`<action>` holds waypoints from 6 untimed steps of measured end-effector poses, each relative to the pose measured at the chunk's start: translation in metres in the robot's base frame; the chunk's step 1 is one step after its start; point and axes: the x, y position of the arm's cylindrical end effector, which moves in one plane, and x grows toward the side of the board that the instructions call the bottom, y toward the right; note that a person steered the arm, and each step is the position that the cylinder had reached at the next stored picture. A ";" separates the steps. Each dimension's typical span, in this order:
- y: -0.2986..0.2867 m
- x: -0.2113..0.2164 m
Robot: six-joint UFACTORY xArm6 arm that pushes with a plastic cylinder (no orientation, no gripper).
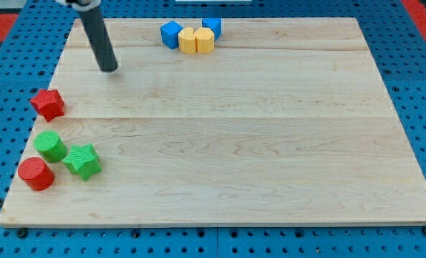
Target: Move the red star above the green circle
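Observation:
The red star (48, 104) lies near the board's left edge, at mid height. The green circle (51, 145) sits below it, toward the view's bottom, with a small gap between them. My tip (109, 69) rests on the board above and to the right of the red star, well apart from it. The dark rod rises from the tip to the view's top left.
A green star (82, 160) touches the green circle on its right. A red circle (36, 173) sits below the green circle. Two blue blocks (172, 34) (212, 27) and two yellow blocks (188, 41) (205, 40) cluster at the top middle. The wooden board (270, 143) lies on blue pegboard.

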 end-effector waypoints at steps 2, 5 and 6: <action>-0.085 0.031; -0.081 0.066; -0.092 0.087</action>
